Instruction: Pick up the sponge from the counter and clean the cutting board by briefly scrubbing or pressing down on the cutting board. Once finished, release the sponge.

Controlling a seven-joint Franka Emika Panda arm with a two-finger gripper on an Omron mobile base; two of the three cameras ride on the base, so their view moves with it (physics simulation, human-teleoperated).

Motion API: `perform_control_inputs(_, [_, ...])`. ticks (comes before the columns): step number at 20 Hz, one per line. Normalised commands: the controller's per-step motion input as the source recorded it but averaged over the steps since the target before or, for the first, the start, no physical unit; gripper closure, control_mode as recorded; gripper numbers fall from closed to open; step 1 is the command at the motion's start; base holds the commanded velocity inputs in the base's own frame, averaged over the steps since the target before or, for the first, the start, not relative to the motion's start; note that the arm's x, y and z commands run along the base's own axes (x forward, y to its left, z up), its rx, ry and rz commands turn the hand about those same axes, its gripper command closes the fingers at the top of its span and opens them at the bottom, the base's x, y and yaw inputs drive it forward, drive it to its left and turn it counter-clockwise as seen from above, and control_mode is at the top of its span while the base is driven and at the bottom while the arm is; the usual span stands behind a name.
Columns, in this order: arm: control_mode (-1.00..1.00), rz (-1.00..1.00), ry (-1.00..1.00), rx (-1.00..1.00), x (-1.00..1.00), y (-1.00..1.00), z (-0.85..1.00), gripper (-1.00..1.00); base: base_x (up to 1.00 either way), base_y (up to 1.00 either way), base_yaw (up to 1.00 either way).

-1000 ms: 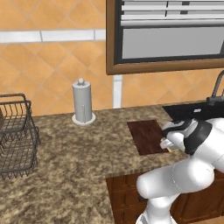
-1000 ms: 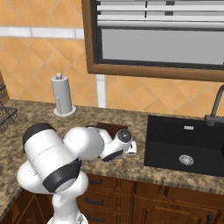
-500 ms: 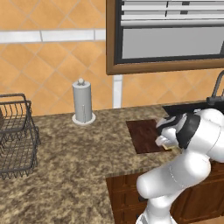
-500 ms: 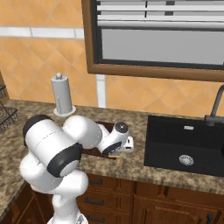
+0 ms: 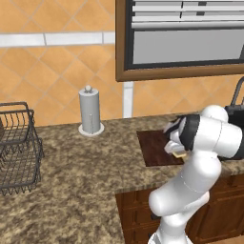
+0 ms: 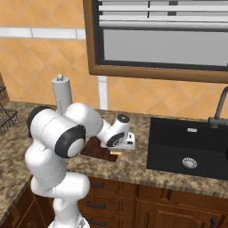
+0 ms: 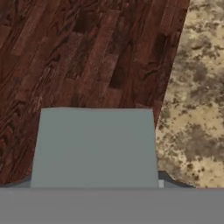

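The arm has swung left; fingers' (image 6: 116, 151) spread unclear, sponge (image 7: 94, 146) pressed on cutting board (image 7: 87, 52).

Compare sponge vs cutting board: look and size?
The sponge is plain grey-green on top; the cutting board is dark reddish-brown with clear wood grain. The sponge is far smaller and sits over the board's corner, while the board lies flat on the counter. Both are rectangular.
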Motion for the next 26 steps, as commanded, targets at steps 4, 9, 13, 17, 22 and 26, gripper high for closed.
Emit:
perform_control_inputs(4, [-1.0,0.0,0.12,0.0,0.37,0.04,0.0,1.0,0.0,0.0,0.0])
perform_control_inputs(9, [-1.0,0.0,0.07,0.0,0.57,0.02,0.0,1.0,0.0,0.0,0.0])
perform_control_inputs(13, [-1.0,0.0,0.04,0.0,0.47,0.03,0.0,1.0,0.0,0.0,0.0])
perform_control_inputs(17, [-1.0,0.0,0.02,0.0,0.63,0.0,0.0,1.0,0.0,0.0,0.0])
perform_control_inputs(22, [-1.0,0.0,0.0,0.0,0.7,0.0,0.0,1.0,0.0,0.0,0.0])
perform_control_inputs(26, [-1.0,0.0,0.0,0.0,0.69,0.0,0.02,1.0,0.0,0.0,0.0])
